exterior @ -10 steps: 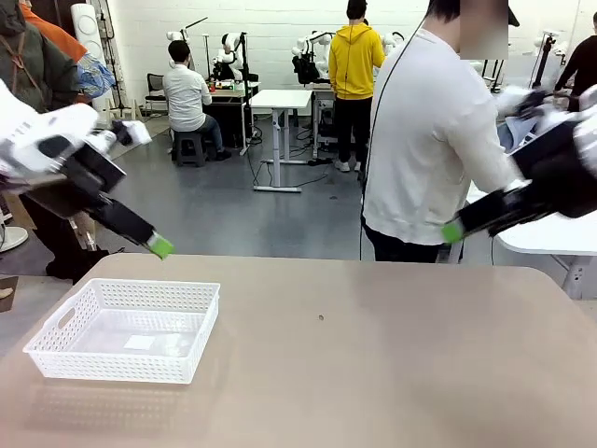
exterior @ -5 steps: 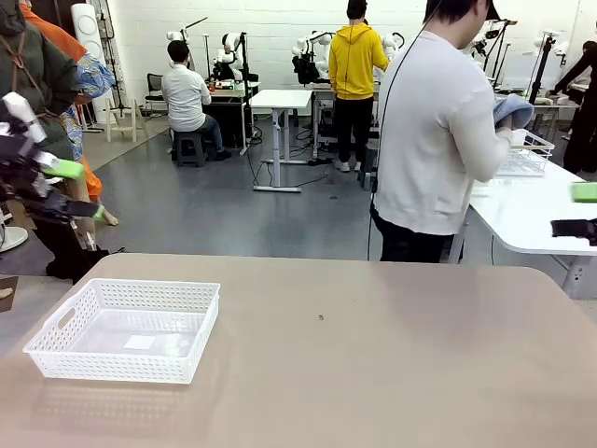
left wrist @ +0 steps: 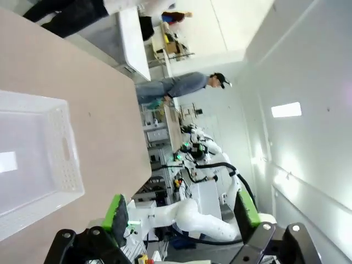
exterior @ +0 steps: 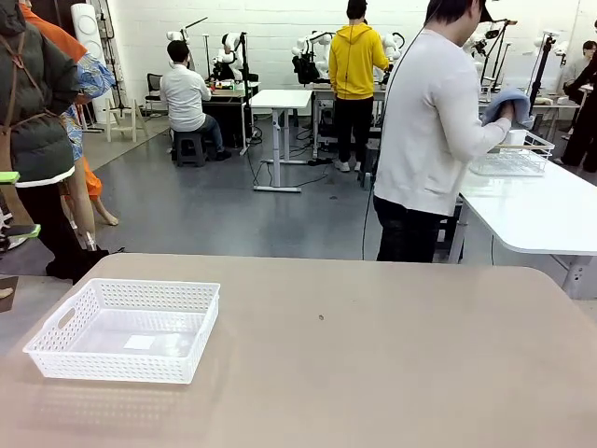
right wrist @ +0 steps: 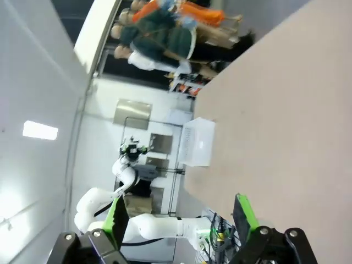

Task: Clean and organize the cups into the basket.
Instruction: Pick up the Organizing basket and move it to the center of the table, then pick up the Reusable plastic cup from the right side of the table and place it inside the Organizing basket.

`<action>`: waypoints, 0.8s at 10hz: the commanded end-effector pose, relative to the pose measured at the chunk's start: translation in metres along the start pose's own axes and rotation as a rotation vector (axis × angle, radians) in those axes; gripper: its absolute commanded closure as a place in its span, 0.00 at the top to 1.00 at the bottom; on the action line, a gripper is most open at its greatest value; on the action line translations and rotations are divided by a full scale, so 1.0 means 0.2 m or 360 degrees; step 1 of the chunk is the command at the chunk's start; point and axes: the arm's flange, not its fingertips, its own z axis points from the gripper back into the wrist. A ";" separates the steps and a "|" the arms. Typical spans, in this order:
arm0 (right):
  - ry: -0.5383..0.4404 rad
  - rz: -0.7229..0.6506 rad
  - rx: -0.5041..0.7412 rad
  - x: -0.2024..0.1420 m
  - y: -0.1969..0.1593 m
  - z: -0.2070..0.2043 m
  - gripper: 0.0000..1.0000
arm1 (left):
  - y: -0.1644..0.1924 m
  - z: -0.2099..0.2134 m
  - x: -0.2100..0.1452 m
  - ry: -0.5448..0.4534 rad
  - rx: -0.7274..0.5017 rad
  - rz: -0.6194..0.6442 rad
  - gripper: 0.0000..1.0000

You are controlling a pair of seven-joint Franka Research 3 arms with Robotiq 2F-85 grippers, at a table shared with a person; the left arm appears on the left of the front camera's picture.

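Observation:
The white lattice basket (exterior: pixel 126 329) sits with nothing in it at the left of the tan table (exterior: pixel 373 355). The cups are out of view. My left gripper (exterior: pixel 11 203) shows as two green pads at the picture's left edge, above and left of the basket. In the left wrist view the left gripper (left wrist: pixel 181 212) stands open and holds nothing, with the basket (left wrist: pixel 33 159) at the left. Seen from the right wrist, my right gripper (right wrist: pixel 180 215) is open too, nothing between its pads, and the basket (right wrist: pixel 198 142) lies far off across the table (right wrist: pixel 286 110).
A person in a white top (exterior: pixel 434 140) stands at the table's far side, turned away toward a white side table (exterior: pixel 541 205). Their hand holds a blue cloth (exterior: pixel 508 101) over a white open-grid basket (exterior: pixel 511 157) there. Dressed mannequins stand at far left.
Both arms have pulled back from over the table toward the sides; the right one has left the front view. The person has raised the blue cloth at the side table.

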 end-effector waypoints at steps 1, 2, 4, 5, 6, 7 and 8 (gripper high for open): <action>-0.0062 0.0012 -0.0056 -0.29 0.04 0.02 1.00 | -0.05 0.08 -0.02 -0.0007 0.0064 -0.0018 1.00; -0.0137 0.0008 -0.0035 -0.33 0.02 0.10 1.00 | -0.06 0.15 -0.05 -0.0054 0.0085 -0.0033 1.00; -0.0196 0.0116 0.0066 -0.38 0.03 0.16 1.00 | -0.14 0.17 -0.12 -0.0101 0.0236 -0.0105 1.00; -0.0154 -0.0027 -0.0032 -0.13 0.02 0.27 1.00 | -0.04 0.18 -0.05 -0.0100 0.0083 -0.0016 1.00; -0.0154 -0.0027 -0.0032 -0.13 0.02 0.27 1.00 | -0.04 0.18 -0.05 -0.0100 0.0083 -0.0016 1.00; -0.0154 -0.0027 -0.0032 -0.13 0.02 0.27 1.00 | -0.04 0.18 -0.05 -0.0100 0.0083 -0.0016 1.00; -0.0154 -0.0027 -0.0032 -0.13 0.02 0.27 1.00 | -0.04 0.18 -0.05 -0.0100 0.0083 -0.0016 1.00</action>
